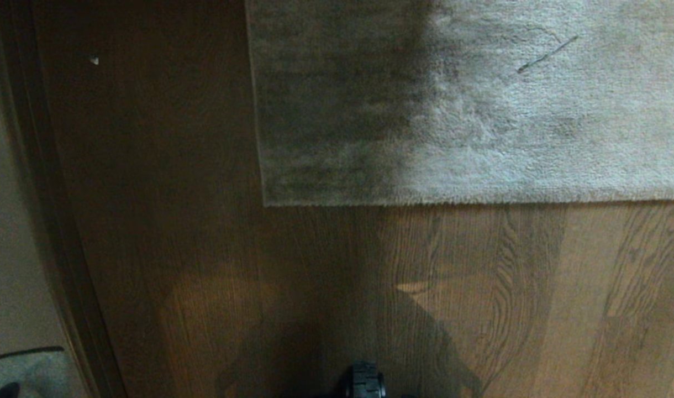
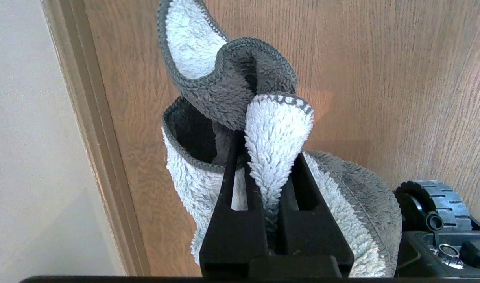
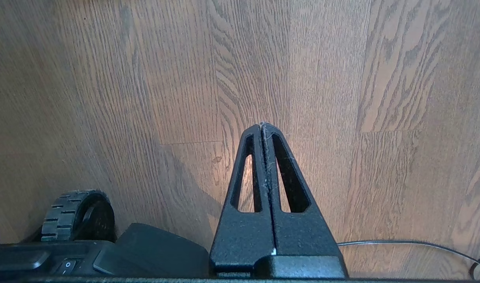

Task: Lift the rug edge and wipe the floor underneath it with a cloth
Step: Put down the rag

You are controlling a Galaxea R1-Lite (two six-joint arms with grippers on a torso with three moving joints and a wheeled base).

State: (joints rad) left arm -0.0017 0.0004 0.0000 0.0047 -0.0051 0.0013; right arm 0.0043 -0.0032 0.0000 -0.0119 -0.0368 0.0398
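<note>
A light grey-beige rug (image 1: 480, 99) lies flat on the brown wood-grain floor (image 1: 480, 287) ahead, its near rug edge (image 1: 480, 202) running straight to a corner (image 1: 266, 203). Neither arm shows in the head view. In the left wrist view my left gripper (image 2: 268, 147) is shut on a fluffy grey and pale blue cloth (image 2: 277, 129), which bunches in folds round the fingers above the floor (image 2: 401, 78). The right wrist view has my right gripper (image 3: 262, 125) shut and empty, fingers pressed together, over bare floor (image 3: 145, 98).
A dark wooden strip (image 1: 49, 221) and a pale surface (image 1: 5, 249) run along the left. The robot's base wheels (image 2: 436, 200) (image 3: 76, 216) sit close below the grippers. A thin cable (image 3: 413, 244) lies on the floor at the right. A black line (image 1: 547, 54) marks the rug.
</note>
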